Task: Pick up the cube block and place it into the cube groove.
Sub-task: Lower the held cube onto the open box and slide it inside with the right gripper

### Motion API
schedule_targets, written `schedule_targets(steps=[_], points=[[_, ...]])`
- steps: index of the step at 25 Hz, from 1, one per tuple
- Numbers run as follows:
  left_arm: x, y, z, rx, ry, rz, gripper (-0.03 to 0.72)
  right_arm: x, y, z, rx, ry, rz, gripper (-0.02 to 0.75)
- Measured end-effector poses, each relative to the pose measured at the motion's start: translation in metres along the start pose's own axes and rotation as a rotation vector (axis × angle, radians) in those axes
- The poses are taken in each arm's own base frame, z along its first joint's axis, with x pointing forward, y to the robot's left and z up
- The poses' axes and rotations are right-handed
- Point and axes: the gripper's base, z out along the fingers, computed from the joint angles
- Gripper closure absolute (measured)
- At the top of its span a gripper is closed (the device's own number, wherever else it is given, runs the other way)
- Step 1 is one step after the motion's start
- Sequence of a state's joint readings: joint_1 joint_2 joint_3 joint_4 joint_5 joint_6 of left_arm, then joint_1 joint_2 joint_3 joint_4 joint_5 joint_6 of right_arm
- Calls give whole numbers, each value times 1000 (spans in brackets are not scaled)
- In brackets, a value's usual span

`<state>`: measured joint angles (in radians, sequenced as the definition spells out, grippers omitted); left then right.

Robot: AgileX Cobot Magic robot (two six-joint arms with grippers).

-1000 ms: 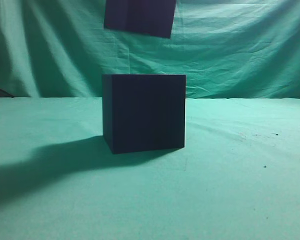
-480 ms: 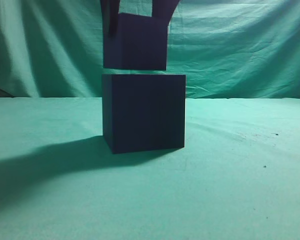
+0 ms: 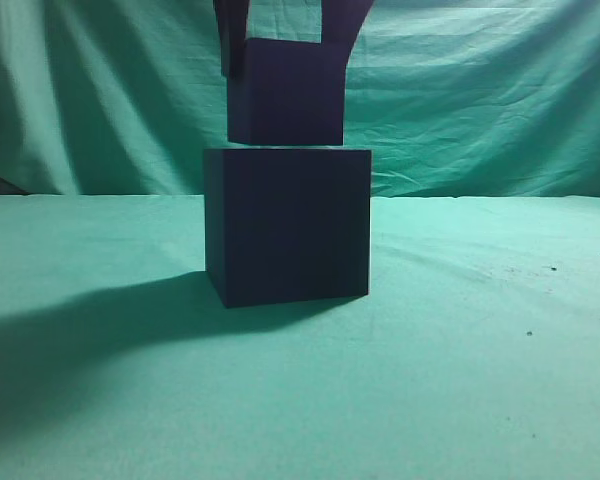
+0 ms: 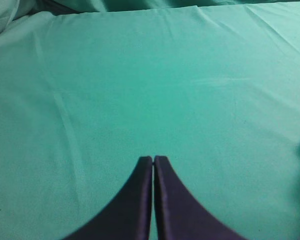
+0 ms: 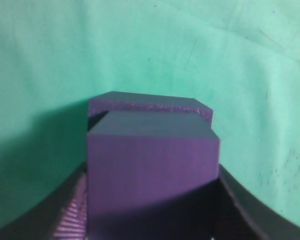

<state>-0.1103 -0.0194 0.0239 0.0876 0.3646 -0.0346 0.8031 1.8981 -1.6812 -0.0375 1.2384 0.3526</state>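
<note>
Cube groove: stands on the green cloth, nearest the exterior camera.
Cube block: directly above the groove — bottom at its top edge.
Right gripper: clamped on the block's sides.
Left gripper: fingertips pressed together — empty, over bare cloth.

Dark curved fingers; ribbed pads
</note>
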Motion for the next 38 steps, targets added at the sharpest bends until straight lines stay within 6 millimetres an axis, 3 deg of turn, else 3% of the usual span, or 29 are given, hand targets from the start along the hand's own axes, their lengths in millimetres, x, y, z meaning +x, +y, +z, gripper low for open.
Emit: schedule_targets(steps=[22, 38], points=[[0, 0, 0, 0, 0, 0, 688, 3, 1, 4, -18, 9, -10, 314], [0, 0, 0, 0, 0, 0, 688, 10, 1, -6, -48, 18, 18, 314]])
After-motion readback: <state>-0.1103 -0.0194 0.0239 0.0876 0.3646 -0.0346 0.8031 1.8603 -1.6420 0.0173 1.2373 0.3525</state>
